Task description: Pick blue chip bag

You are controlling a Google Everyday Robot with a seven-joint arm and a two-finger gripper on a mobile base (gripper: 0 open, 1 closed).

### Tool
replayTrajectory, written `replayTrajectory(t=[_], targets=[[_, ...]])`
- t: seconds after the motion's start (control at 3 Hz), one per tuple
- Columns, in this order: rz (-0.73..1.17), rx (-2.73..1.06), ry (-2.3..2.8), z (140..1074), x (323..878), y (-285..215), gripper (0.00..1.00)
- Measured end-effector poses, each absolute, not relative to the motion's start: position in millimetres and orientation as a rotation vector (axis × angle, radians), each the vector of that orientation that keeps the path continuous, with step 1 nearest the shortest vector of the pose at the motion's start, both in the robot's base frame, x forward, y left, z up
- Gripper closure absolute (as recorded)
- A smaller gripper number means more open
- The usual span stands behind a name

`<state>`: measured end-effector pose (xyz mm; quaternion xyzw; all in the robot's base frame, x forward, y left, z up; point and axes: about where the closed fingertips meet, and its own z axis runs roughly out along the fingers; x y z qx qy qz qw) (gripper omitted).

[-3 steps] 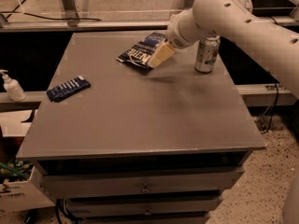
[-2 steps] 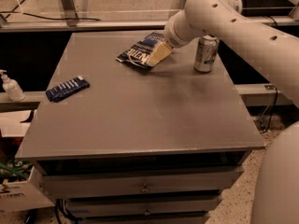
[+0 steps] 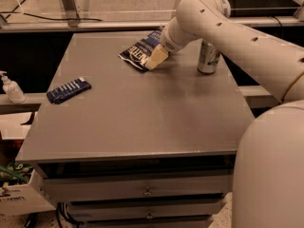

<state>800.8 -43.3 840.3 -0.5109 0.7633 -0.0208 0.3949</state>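
The blue chip bag [image 3: 140, 49], dark navy with white lettering, lies at the far middle of the grey table [image 3: 142, 108]. My gripper [image 3: 156, 60] reaches in from the right on the white arm and rests on the bag's near right edge. The gripper's cream tip covers part of the bag.
A soda can [image 3: 208, 57] stands upright at the far right, just right of the arm. A small flat dark-blue packet with white stripes [image 3: 69, 90] lies near the left edge. A white pump bottle [image 3: 11, 88] stands off the table to the left. Drawers sit below the front edge.
The arm has moved nearer to the camera and fills more of the right side. The gripper stays at the bag's right edge; the bag has not visibly moved.
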Motion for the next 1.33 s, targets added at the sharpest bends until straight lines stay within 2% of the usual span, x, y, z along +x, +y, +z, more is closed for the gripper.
replayTrajectory(t=[1.0, 1.33], targets=[[-0.038, -1.28, 1.917, 849.4, 799.2, -38.4, 0.86], [-0.002, -1.253, 1.871, 869.2, 784.2, -33.4, 1.0]])
